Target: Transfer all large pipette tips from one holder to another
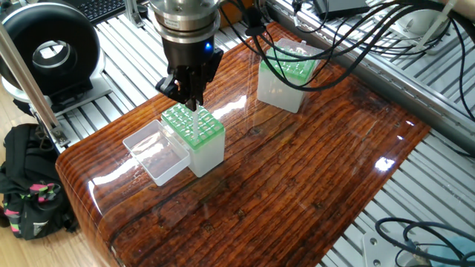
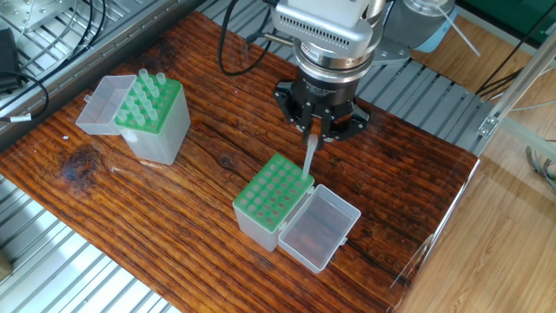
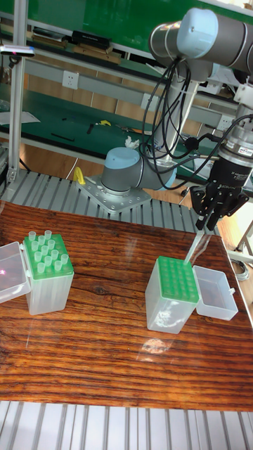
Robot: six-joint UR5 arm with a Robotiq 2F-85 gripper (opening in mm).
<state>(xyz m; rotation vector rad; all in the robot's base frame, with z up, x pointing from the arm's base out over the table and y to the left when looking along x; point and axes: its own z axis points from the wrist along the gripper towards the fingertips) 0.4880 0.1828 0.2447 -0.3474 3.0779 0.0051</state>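
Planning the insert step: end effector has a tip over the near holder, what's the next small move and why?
Probably finish opening the fingers so the tip drops into the hole. The end effector is letting go of a pipette tip whose point sits at the corner of the green grid, apparently not yet seated; the grid shows no other tips.

Pipette tip top visible at opened fingertips.

The arm had grey-silver tube links with pale blue joint caps and black cables draped along it. Its wrist was a ribbed silver cylinder, then a black housing showing a small blue light. Fingers were black.
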